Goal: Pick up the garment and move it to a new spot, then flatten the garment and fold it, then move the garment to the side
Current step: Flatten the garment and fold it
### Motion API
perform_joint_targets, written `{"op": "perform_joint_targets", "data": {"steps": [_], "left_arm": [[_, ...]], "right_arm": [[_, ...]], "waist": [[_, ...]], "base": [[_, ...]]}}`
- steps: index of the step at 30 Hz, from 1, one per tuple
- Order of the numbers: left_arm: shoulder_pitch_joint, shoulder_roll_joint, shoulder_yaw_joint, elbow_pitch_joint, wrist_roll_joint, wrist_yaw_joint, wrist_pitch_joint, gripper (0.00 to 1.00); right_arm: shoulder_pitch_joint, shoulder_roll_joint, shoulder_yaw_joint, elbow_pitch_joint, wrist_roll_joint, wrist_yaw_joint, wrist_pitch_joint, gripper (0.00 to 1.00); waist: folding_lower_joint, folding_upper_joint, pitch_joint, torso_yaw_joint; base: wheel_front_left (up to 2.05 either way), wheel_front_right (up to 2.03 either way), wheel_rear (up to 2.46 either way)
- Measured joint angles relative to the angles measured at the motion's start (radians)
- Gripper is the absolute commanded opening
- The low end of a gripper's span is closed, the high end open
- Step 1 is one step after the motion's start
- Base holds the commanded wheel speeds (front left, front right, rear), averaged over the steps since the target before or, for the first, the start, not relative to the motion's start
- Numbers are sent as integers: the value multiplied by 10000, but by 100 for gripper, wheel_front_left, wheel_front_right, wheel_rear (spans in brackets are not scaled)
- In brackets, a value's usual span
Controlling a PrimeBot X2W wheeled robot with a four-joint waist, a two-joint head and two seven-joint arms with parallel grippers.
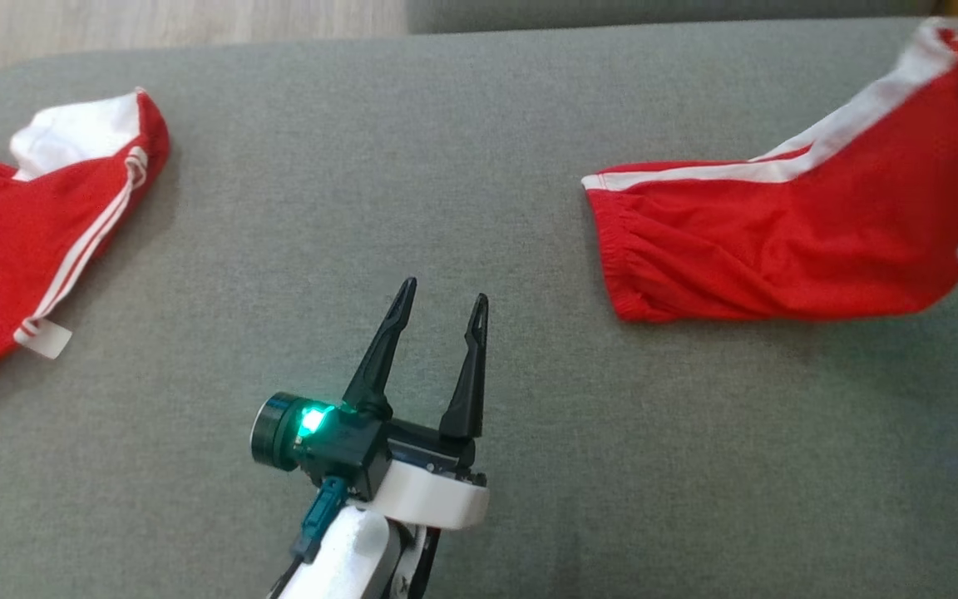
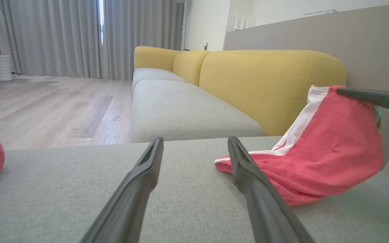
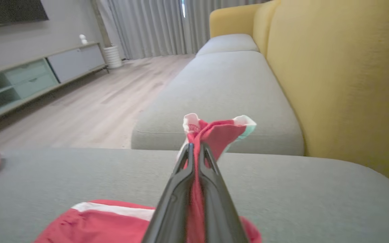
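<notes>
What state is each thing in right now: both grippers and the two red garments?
left gripper: open, empty, over the grey cushion between the two garments.
right gripper: shut on a bunched edge of the red garment on the right.
red garment on the right: one end lifted, the rest draped on the cushion, wrinkled, unfolded.
red garment on the left: lying crumpled on the cushion, apart from both grippers.

- The head view looks steeply down on the grey cushion (image 1: 479, 166) from close above its near edge.
- The left wrist view skims low over that cushion, facing the yellow sofa back (image 2: 268, 77) beyond it.
- The right wrist view faces likewise. Both wrist views share the sofa back, curtains (image 2: 62, 37) and floor (image 2: 46, 108) past the cushion — all three share the red garment (image 1: 778, 233) on it.
</notes>
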Motion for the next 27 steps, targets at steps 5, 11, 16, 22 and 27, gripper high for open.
{"op": "perform_joint_targets", "data": {"steps": [5,11,16,22,27], "left_arm": [[37,0,29,0,-38,-81,0,100],[365,6,-69,4,-261,-86,0,100],[389,13,-182,44,-314,-73,0,100],[1070,21,198,159,-307,-75,0,100],[1948,77,734,228,-165,-88,2,100]], "right_arm": [[45,1039,2,-871,-253,0,113,0],[737,3055,46,-813,-633,0,270,28],[1646,4167,-291,-704,-746,0,-109,100],[2497,3419,-2050,-1012,-1206,0,-836,100],[3963,3235,-3231,-1371,-1896,0,-1081,100]], "waist": [[1,0,-224,215],[1,0,-388,644],[2,0,-653,1046],[1,0,-1307,1114],[0,0,-1955,893]], "base": [[0,0,0],[0,0,0],[0,0,0],[0,0,0],[0,0,0]]}}
